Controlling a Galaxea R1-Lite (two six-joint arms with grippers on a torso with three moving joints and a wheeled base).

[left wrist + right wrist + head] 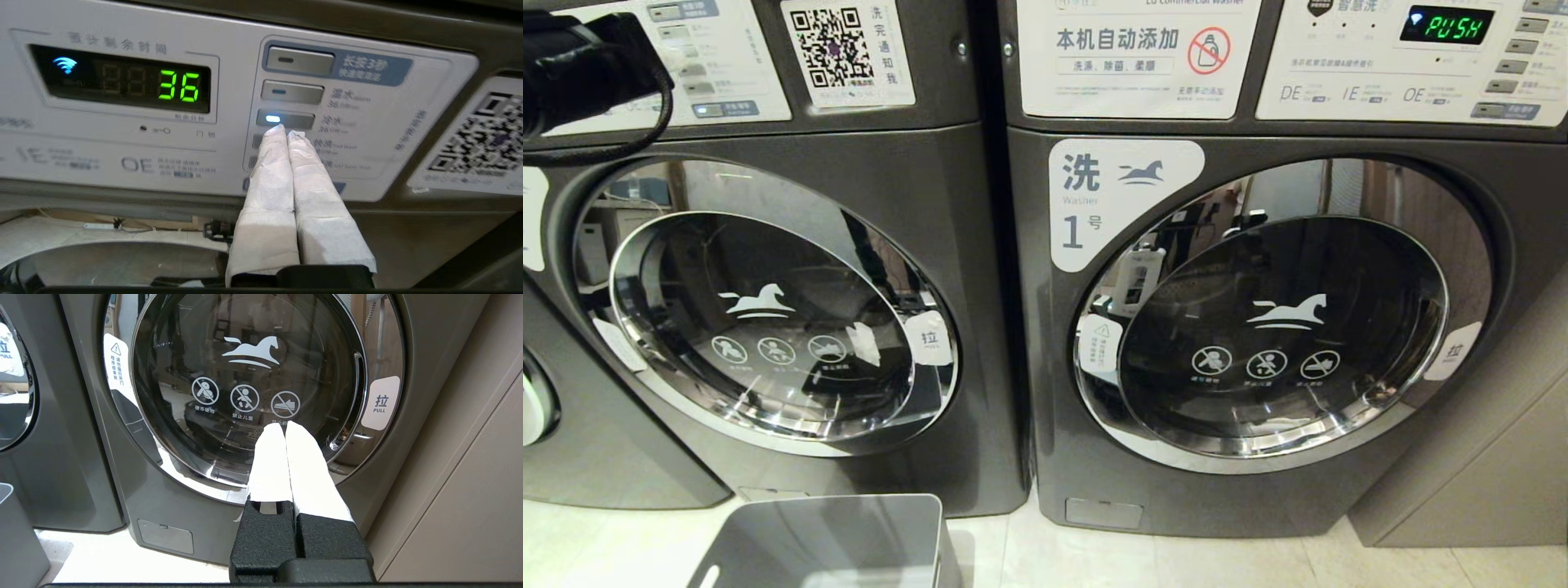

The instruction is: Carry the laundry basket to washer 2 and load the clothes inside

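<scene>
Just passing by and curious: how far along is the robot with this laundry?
Mostly done: the laundry basket sits on the floor, its visible part empty, and washer 2 has its door closed. In hand: the shut left gripper is at the panel by a lit button; the display reads 36. The right gripper rests before washer 1. Little seems left.

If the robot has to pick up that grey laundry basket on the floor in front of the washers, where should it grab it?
Probably by the slot handle cut into the laundry basket, near its rim. The walls look smooth and tapered, so pinching them would likely slip. Come from above and outside, hooking the gripper through the slot. The basket's lower part is out of view.
</scene>
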